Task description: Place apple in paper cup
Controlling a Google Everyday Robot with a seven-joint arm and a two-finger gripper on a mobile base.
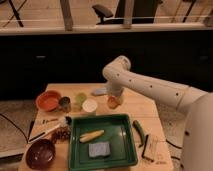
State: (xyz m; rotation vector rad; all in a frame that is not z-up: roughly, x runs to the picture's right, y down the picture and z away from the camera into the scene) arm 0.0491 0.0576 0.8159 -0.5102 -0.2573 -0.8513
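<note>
The apple [113, 102], small and orange-red, hangs in my gripper [114, 99] a little above the wooden table [140, 107]. The gripper is shut on it, at the end of the white arm that reaches in from the right. The paper cup [89, 106], short and white with a wide rim, stands on the table just left of the apple, about one cup's width away.
A pale green cup [80, 98], a dark metallic cup [64, 104] and an orange bowl [48, 100] stand left of the paper cup. A green tray [79, 150] holds a corn cob [92, 135] and a sponge [100, 149]. A dark bowl [40, 153] sits front left.
</note>
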